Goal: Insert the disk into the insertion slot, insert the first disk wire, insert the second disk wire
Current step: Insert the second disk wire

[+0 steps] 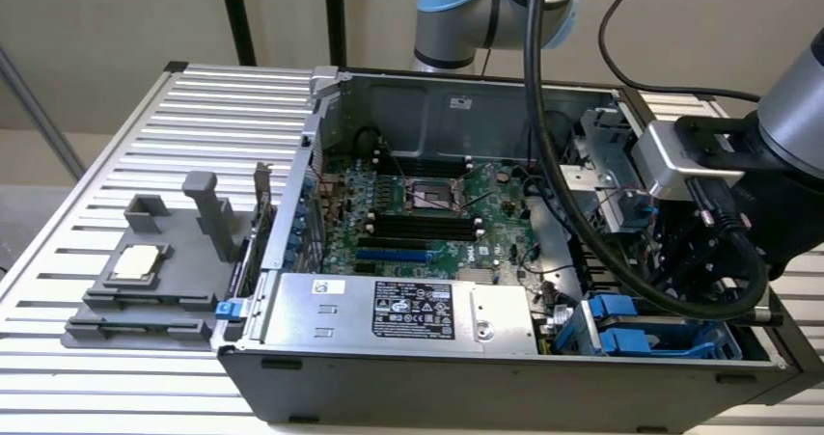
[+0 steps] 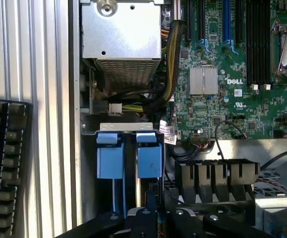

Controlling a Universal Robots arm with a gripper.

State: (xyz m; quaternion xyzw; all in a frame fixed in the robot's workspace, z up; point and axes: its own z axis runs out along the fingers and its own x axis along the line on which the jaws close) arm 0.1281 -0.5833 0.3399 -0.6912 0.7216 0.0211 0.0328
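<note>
Your jaws (image 2: 150,210) are clenched at the lower centre of the wrist frame, just below the slot (image 2: 128,156) with its 2 blue tabs, whose long axis runs straight up the frame from them, the disk not identifiable.

Blue drive tabs (image 2: 129,153) beside motherboard (image 2: 232,69)

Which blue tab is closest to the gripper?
The blue tab on the motherboard side, directly in line with the gripper; the other tab sits by the case wall.
</note>
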